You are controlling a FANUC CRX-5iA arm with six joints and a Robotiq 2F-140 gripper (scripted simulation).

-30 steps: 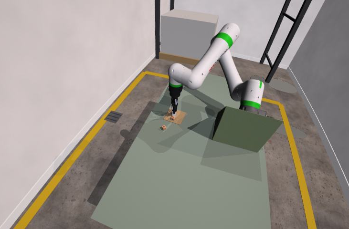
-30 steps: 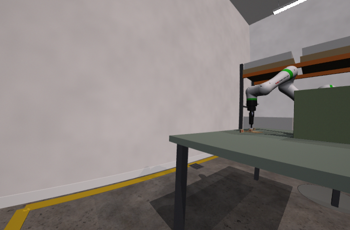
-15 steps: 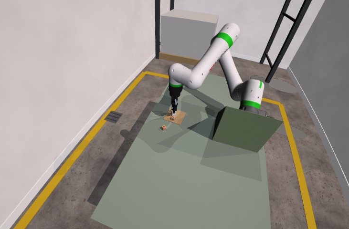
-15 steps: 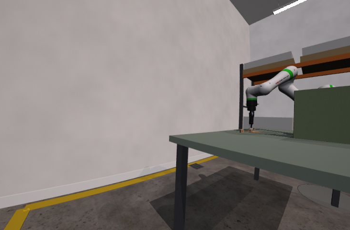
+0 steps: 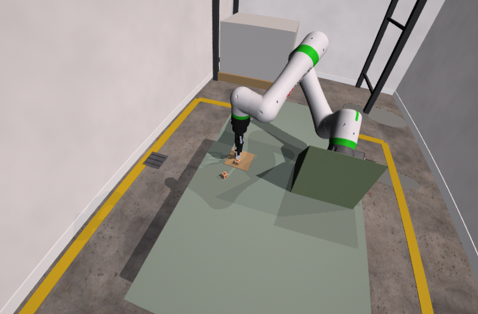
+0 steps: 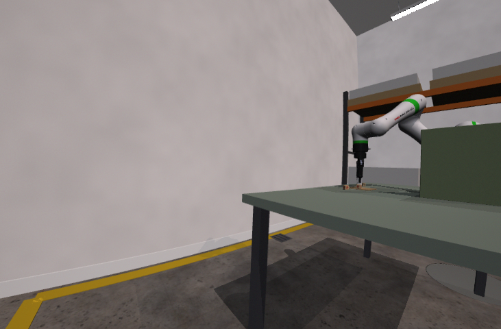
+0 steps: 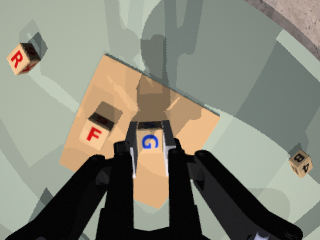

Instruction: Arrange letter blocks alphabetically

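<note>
My gripper (image 5: 237,157) (image 7: 150,133) points down over the tan mat (image 5: 248,161) (image 6: 369,189) (image 7: 95,80), shut on the G block (image 7: 150,142). The blue G is on top and looks upside down in the wrist view. I cannot tell whether that block touches the mat. The F block (image 5: 237,161) (image 7: 93,135) lies on the mat to the left in the wrist view, apart from G, its red F slightly tilted. The R block (image 5: 224,174) (image 6: 346,186) (image 7: 19,59) lies off the mat at far left in the wrist view, R tilted. In the top view the fingers hide G.
The fourth block (image 7: 300,163) lies off the mat at the right of the wrist view, showing a B and a 4. A large green box (image 5: 335,177) (image 6: 464,166) stands on the green table (image 5: 261,259) (image 6: 316,201) near the robot's base. Arm shadows cross the table.
</note>
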